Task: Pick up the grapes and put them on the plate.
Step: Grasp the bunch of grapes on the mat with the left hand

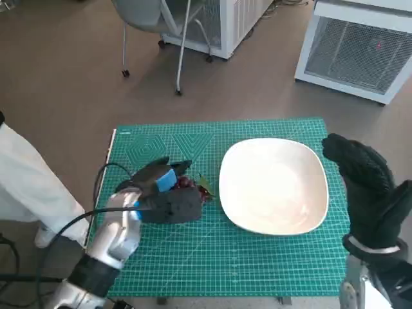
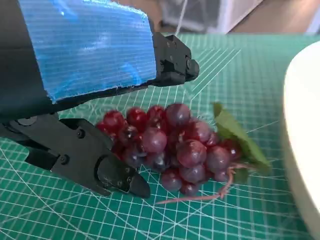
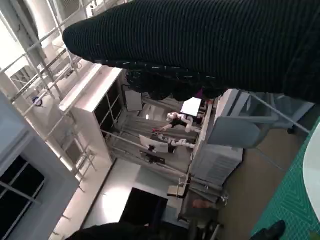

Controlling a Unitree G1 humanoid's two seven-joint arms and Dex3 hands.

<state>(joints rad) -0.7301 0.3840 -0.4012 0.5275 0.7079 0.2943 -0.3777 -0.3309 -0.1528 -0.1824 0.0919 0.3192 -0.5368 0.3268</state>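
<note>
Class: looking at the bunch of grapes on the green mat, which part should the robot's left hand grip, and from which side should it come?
Probably the broad berry mass of the grapes, not the thin stem or leaf trailing toward the plate. The bunch lies flat on the mat, so come from above and from the side away from the plate, where the left hand already straddles it, fingers spread either side.

A green cutting mat point(image 1: 193, 257) covers the small table. On it, the left hand point(image 1: 164, 193) lies over a bunch of red grapes point(image 1: 190, 185) with a green leaf, just beside a white plate point(image 1: 273, 185). The gloved right hand point(image 1: 365, 193) hangs raised by the plate's far side, holding nothing. A chair point(image 1: 161, 26) stands on the floor beyond.
</note>
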